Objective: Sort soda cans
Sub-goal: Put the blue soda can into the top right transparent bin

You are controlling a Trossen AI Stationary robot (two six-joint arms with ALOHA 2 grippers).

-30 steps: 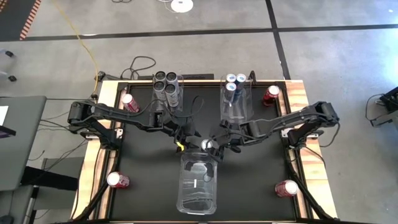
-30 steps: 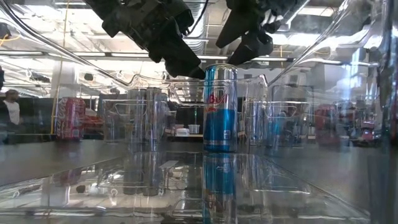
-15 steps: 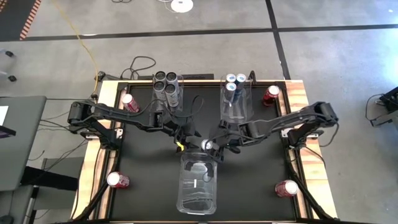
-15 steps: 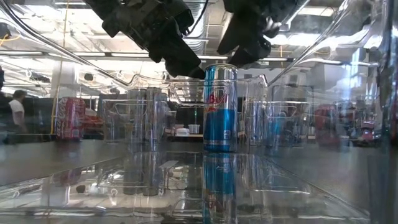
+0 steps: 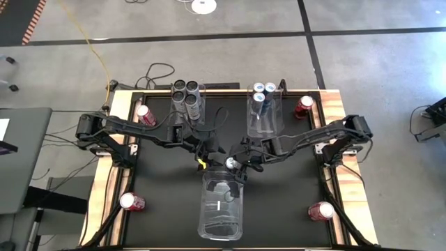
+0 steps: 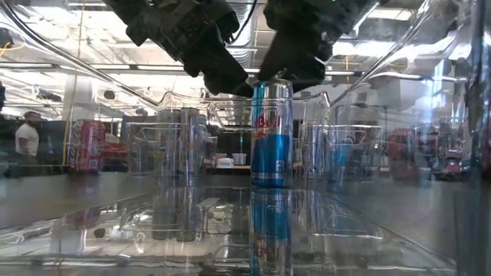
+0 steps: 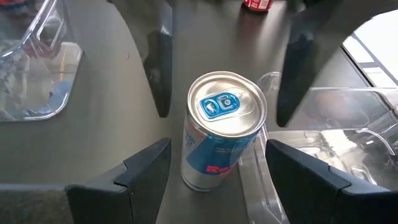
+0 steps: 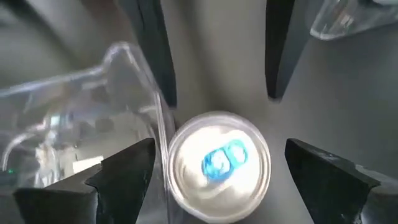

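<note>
A blue-and-silver soda can (image 5: 232,164) stands upright on its base at the table's middle, beside the far rim of a clear bin (image 5: 223,206). My left gripper (image 5: 211,157) is open just left of the can and above its top. My right gripper (image 5: 245,160) is open and hangs over the can's right side (image 6: 272,130). In the left wrist view the can (image 7: 225,134) stands between four spread fingers, and in the right wrist view the can (image 8: 217,165) sits between them. Neither gripper visibly touches it.
A far-left clear bin holds dark cans (image 5: 189,97); a far-right bin holds blue cans (image 5: 263,97). Red cans stand at the corners (image 5: 145,115), (image 5: 304,106), (image 5: 131,202), (image 5: 320,210). A person (image 6: 28,138) stands in the room beyond.
My right gripper has come down and toward the table's left, closing in over the can's top. The can and my left gripper have stayed where they were.
</note>
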